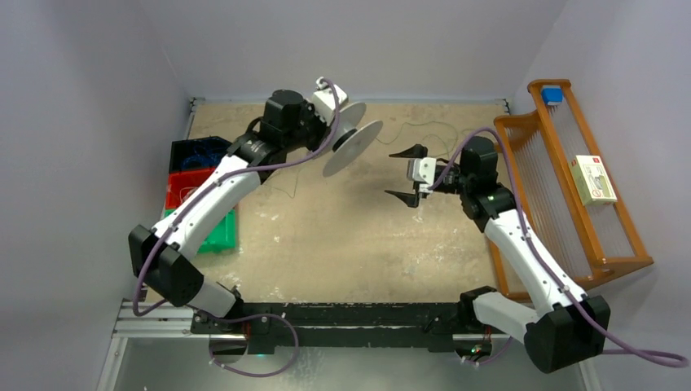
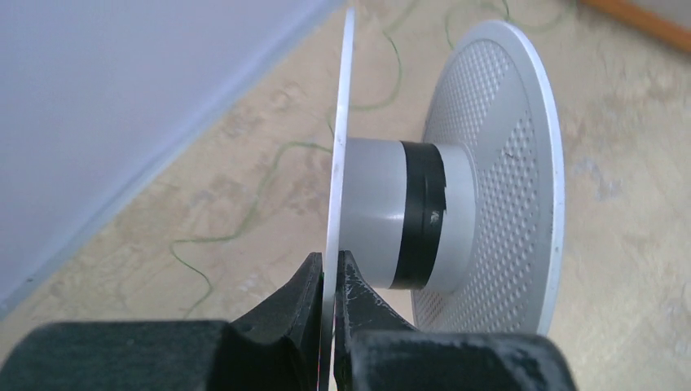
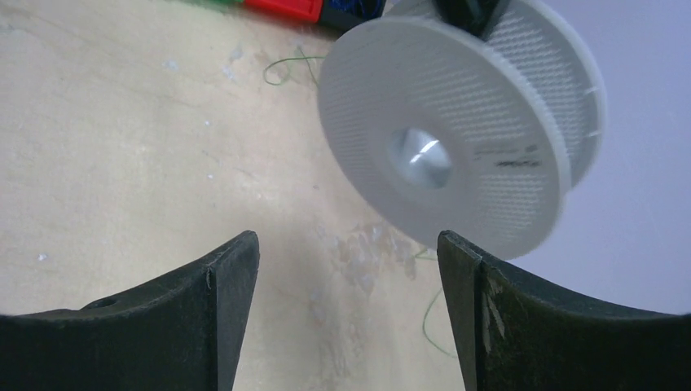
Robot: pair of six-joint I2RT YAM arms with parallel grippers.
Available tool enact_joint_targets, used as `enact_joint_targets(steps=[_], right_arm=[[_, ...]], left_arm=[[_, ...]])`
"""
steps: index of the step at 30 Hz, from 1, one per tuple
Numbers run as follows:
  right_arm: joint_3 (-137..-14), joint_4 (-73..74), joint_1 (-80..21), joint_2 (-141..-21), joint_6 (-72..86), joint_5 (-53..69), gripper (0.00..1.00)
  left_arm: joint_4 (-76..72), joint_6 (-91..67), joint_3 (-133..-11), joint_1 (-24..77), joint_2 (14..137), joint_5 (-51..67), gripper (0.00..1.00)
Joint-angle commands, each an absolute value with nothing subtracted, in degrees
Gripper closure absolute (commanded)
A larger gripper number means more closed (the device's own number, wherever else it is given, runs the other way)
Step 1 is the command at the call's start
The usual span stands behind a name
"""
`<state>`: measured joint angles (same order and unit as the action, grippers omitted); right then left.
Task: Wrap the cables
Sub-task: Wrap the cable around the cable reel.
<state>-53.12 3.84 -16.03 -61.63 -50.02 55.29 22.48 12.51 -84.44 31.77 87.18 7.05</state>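
A pale grey round spool (image 1: 352, 147) is held in the air over the table's back middle. My left gripper (image 1: 336, 120) is shut on the rim of its near flange (image 2: 336, 163). The core (image 2: 371, 212) carries a black band, and I see no cable wound on it. The thin dark cable (image 1: 424, 127) lies loose on the table in loops behind and beside the spool. It shows greenish in the left wrist view (image 2: 265, 175). My right gripper (image 1: 406, 174) is open and empty, right of the spool and facing it (image 3: 456, 138). A loop of cable (image 3: 430, 322) lies beyond its jaws.
Blue, red and green bins (image 1: 200, 191) sit at the table's left edge. An orange wire rack (image 1: 570, 179) stands at the right, with a small box (image 1: 593, 179) and a blue block (image 1: 554, 94) on it. Walls close in on the back and both sides.
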Motion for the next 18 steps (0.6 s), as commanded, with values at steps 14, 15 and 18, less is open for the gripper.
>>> enact_joint_targets(steps=[14,15,18], right_arm=[[-57.8,-26.5,-35.5,-81.0,-27.8,35.7,0.15],[-58.3,-27.6,-36.2,-82.4,-27.4,34.7,0.15],[-59.2,-30.8,-37.7,-86.4,-24.9,34.3,0.15]], left_arm=[[20.9,-16.6,-109.3,30.9,86.4,-17.1,1.00],[21.4,-17.7,-109.7,30.2,86.4,-16.3,1.00],[22.6,-21.8,-110.8,27.4,86.6,-12.1,1.00]])
